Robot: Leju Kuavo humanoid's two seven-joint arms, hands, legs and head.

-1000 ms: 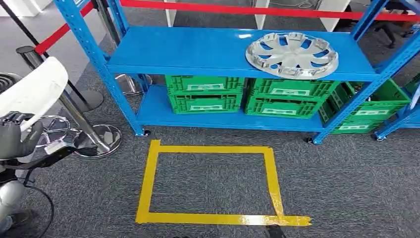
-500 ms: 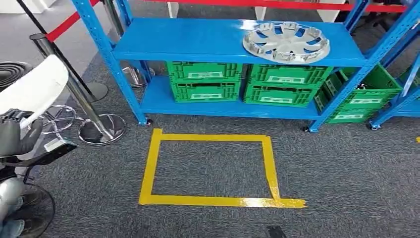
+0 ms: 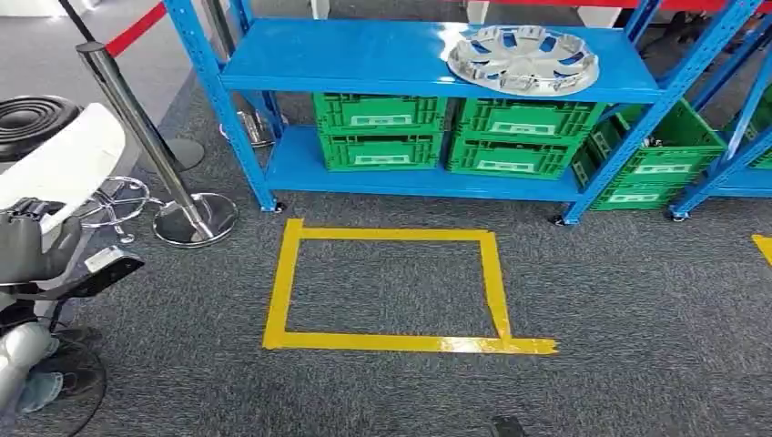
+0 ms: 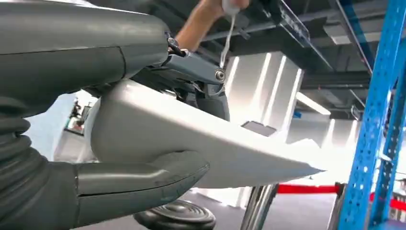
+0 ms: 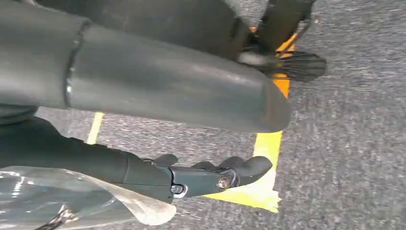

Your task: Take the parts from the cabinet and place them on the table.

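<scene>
My left hand grips white curved plastic panel at my left side, thumb pressed under its edge. My right hand hangs over grey carpet near yellow tape square; its fingers are open. Silver hubcap rests on blue metal shelf rack, above green plastic crates.

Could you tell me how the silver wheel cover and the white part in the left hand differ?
The wheel cover is silver, round and spoked; the white part is plain and smooth. The wheel cover lies flat on the blue rack; the white part is gripped by the left hand, tilted.
</scene>
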